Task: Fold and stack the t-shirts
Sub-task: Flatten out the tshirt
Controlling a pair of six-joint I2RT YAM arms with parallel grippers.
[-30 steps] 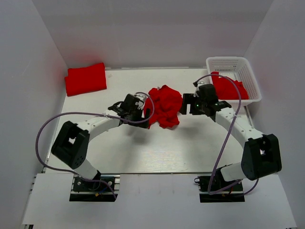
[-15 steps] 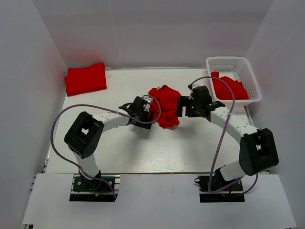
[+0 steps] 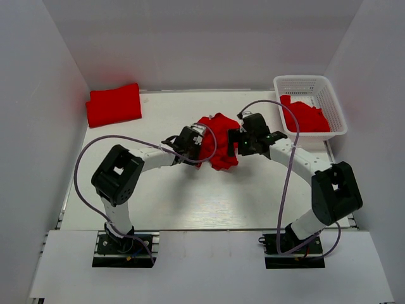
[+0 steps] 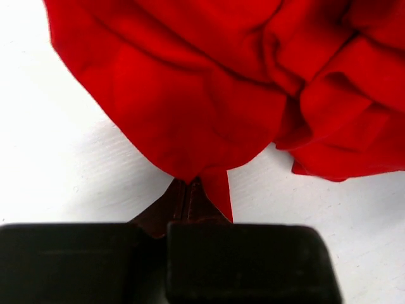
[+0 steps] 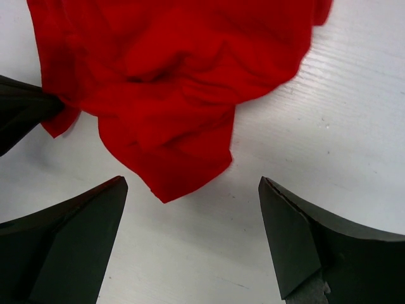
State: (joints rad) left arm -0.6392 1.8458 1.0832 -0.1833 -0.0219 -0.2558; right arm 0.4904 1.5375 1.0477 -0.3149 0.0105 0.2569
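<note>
From their bases at the near edge, both arms reached inward over the white tabletop (image 3: 190, 202) to its middle, where a crumpled t-shirt (image 3: 220, 134) lay in a loose red heap. The left claw (image 4: 190, 190) was closed tight on the left edge of that crumpled t-shirt. In the left wrist view its dark fingertips met with a small point of red cloth pinched between them, and the rest of the fabric spread away from it in heavy folds. The right claw (image 5: 192, 182) stood wide open at the heap's right side, gripping nothing. In the right wrist view its two black fingers (image 5: 69, 240) were set well apart low over the tabletop, and a corner of the cloth lay just ahead of the gap between them, touching neither. The tip of the left claw showed at the left edge of that same view, against the cloth. Farther back, at the far left corner of the tabletop, a folded t-shirt (image 3: 114, 104) lay flat as a neat rectangle, well apart from the heap. At the far right stood a white lattice basket (image 3: 304, 80), with another red t-shirt (image 3: 307, 117) bunched inside it.
</note>
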